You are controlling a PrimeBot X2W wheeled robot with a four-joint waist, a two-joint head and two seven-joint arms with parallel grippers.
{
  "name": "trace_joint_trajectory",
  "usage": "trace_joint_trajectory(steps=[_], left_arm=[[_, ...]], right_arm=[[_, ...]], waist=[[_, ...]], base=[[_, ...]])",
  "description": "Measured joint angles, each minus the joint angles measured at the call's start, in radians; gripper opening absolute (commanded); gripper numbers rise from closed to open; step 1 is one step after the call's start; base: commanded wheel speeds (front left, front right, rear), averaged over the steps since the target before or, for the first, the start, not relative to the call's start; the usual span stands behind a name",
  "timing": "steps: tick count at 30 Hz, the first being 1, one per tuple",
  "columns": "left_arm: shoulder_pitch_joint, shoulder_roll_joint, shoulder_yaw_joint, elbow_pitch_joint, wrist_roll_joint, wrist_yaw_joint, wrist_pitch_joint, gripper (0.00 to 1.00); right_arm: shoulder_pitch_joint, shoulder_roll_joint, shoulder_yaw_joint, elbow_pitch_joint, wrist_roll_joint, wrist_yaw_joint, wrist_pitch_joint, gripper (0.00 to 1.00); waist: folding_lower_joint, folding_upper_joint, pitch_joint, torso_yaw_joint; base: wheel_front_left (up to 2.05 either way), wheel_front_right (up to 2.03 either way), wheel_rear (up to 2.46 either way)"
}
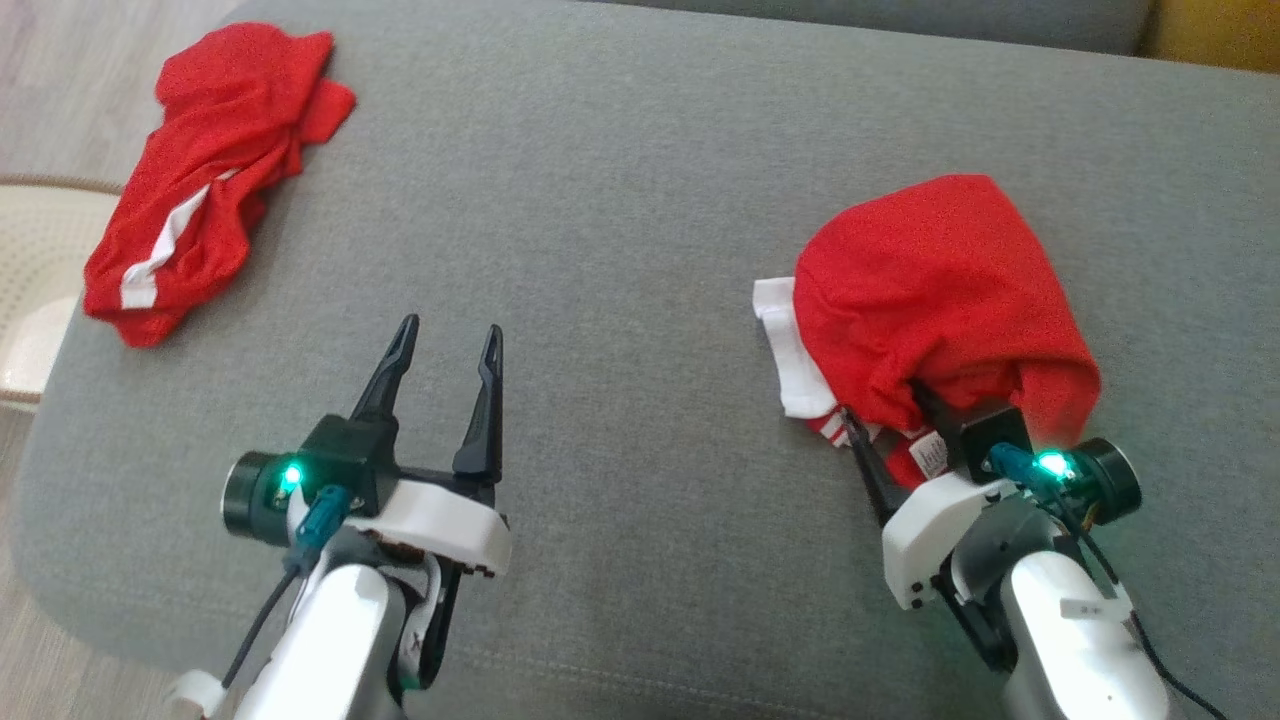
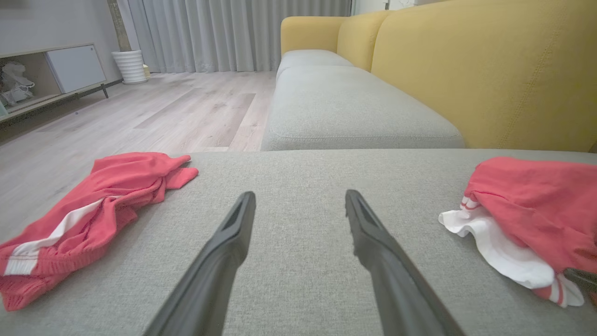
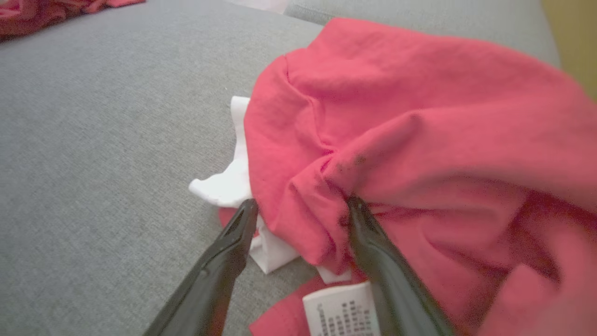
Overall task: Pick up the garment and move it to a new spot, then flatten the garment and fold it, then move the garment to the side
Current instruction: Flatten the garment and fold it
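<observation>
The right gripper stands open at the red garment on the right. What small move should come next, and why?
Probably close the right gripper on the red garment. Its jaws stand open with a bunched fold of the cloth between them, so a pinch here should catch it. The left gripper is open over the bare grey cushion, apart from the cloth.

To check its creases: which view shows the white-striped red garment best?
Head view: the striped garment lies whole, seen from above. The left wrist view sees it low, cut by the frame edge; the right wrist view catches a blurred scrap.
</observation>
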State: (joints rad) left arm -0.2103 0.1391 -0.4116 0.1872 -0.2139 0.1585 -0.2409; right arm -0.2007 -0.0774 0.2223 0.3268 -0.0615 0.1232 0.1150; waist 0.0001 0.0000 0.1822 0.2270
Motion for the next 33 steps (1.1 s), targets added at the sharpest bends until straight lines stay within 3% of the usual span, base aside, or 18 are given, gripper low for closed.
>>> trace_joint_trajectory(steps=[2, 3, 7, 13, 18, 23, 28, 29, 30, 31, 33], left_arm=[[-0.001, -0.006, 0.001, 0.01, 0.0, 0.0, -0.007, 1.0], [-0.001, -0.007, 0.001, 0.011, 0.0, 0.0, -0.007, 1.0], [-0.001, -0.012, 0.005, 0.017, 0.0, 0.0, -0.007, 1.0], [-0.001, -0.013, 0.021, 0.015, 0.0, 0.0, -0.008, 1.0], [-0.001, -0.012, 0.034, 0.005, 0.0, 0.0, -0.008, 1.0], [-0.001, -0.012, 0.035, -0.003, 0.005, -0.001, -0.008, 1.0], [-0.001, -0.013, 0.035, -0.005, 0.01, -0.001, -0.008, 1.0], [-0.001, -0.013, 0.035, -0.005, 0.01, -0.002, -0.008, 1.0], [-0.001, -0.013, 0.035, -0.005, 0.01, -0.002, -0.008, 1.0], [-0.002, -0.013, 0.035, -0.005, 0.01, -0.003, -0.008, 1.0], [-0.002, -0.013, 0.035, -0.005, 0.01, -0.009, -0.008, 1.0]], right_arm=[[-0.006, 0.0, -0.009, 0.025, 0.0, 0.0, 0.019, 0.28], [-0.007, 0.0, -0.012, 0.029, 0.0, 0.0, 0.019, 0.0], [-0.014, 0.001, -0.037, 0.007, 0.011, 0.0, 0.013, 0.0], [-0.012, 0.01, -0.084, -0.134, 0.062, 0.0, -0.009, 0.0], [0.003, 0.023, -0.246, -0.237, 0.107, 0.0, 0.002, 0.0], [0.017, 0.026, -0.439, -0.178, 0.202, 0.0, 0.009, 0.0], [0.012, 0.03, -0.532, -0.03, 0.254, 0.0, 0.008, 0.0], [0.005, 0.031, -0.541, 0.0, 0.257, 0.0, 0.007, 0.35], [-0.004, 0.031, -0.549, 0.027, 0.259, 0.0, 0.003, 0.93], [-0.016, 0.032, -0.555, 0.051, 0.258, 0.0, -0.004, 1.0], [-0.038, 0.032, -0.556, 0.081, 0.259, 0.0, -0.023, 1.0]], waist=[[0.0, 0.0, 0.009, 0.016], [0.0, 0.0, 0.013, 0.021], [0.0, 0.0, 0.018, 0.03], [0.0, 0.0, 0.01, 0.011], [0.0, 0.0, 0.007, -0.018], [0.0, 0.0, 0.019, -0.03], [0.0, 0.0, 0.038, -0.04], [0.0, 0.0, 0.043, -0.041], [0.0, 0.0, 0.047, -0.044], [0.0, 0.0, 0.05, -0.046], [0.0, 0.0, 0.053, -0.051]], base=[[0.0, 0.0, 0.0], [0.0, 0.0, 0.0], [0.0, 0.0, 0.0], [0.0, 0.0, 0.0], [0.0, 0.0, 0.0], [0.0, 0.0, 0.0], [0.0, 0.0, 0.0], [0.0, 0.0, 0.0], [0.0, 0.0, 0.0], [0.0, 0.0, 0.0], [0.0, 0.0, 0.0]])
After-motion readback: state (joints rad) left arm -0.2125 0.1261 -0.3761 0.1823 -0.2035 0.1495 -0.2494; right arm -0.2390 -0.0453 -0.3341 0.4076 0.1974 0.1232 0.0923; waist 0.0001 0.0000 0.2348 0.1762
